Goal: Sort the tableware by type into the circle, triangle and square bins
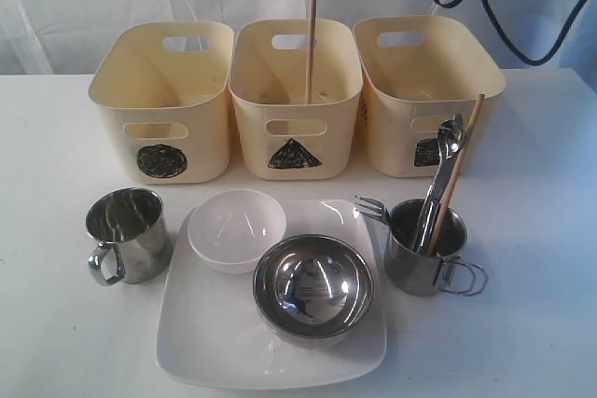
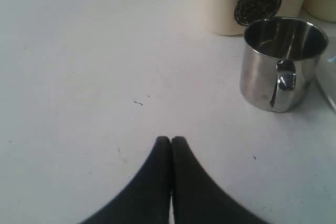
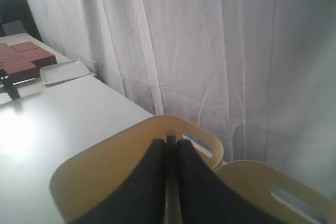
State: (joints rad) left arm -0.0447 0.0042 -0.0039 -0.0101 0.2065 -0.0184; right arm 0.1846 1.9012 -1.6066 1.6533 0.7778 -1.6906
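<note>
- Chopstick (image 1: 312, 25) is held upright, lower end inside triangle bin (image 1: 252, 132), which is flanked by circle bin (image 1: 201, 128) on the left & square bin (image 1: 392, 128) on the right.
- R gripper (image 3: 170, 141): jaws clenched on chopstick.
- L gripper (image 2: 171, 139): jaws clenched, nothing held, over table (image 2: 79, 77) near empty steel mug (image 2: 281, 66).
- 2nd mug (image 1: 424, 253), w/ cutlery (image 1: 451, 137) & second chopstick (image 1: 462, 160) stood in it, is set just right of square plate (image 1: 187, 347).
- White bowl (image 1: 236, 228) & steel bowl (image 1: 312, 288) are placed on plate.

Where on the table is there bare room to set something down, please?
The table is bare left of the empty mug and right of the cutlery mug. The middle is crowded: plate, white bowl, steel bowl, bins behind.
</note>
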